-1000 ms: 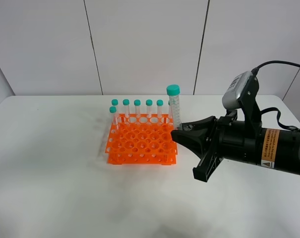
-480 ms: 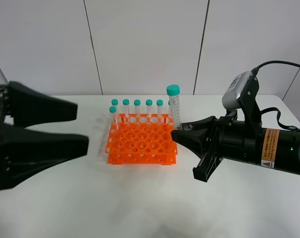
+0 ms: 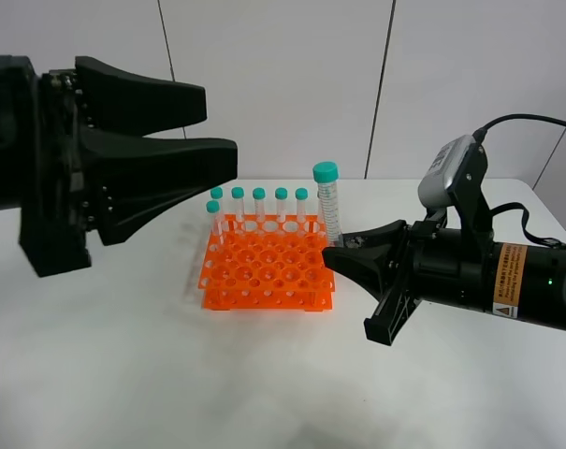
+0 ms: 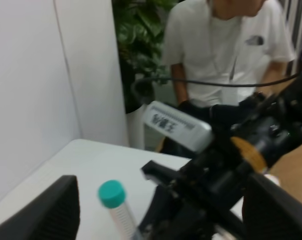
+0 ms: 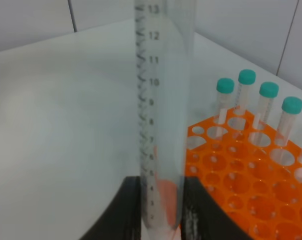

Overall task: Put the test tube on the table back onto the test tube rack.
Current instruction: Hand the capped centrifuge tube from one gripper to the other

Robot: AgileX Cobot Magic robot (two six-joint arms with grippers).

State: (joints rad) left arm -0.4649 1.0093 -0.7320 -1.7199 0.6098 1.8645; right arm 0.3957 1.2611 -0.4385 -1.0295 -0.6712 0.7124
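Black left claw (image 3: 221,131) has risen — right claw (image 3: 331,248) still grips test tube (image 3: 329,201).

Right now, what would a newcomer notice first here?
The bright orange plastic test tube rack sits on the white table, capped tubes along its back. By its right rear corner the black right gripper clamps a clear teal-capped test tube upright; the black left gripper hangs open, upper left.

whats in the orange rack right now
Seven teal-capped tubes stand along the test tube rack's back and left edge; the front holes look empty. The right gripper holds the test tube upright by the right rear corner, partly covering the one behind it.
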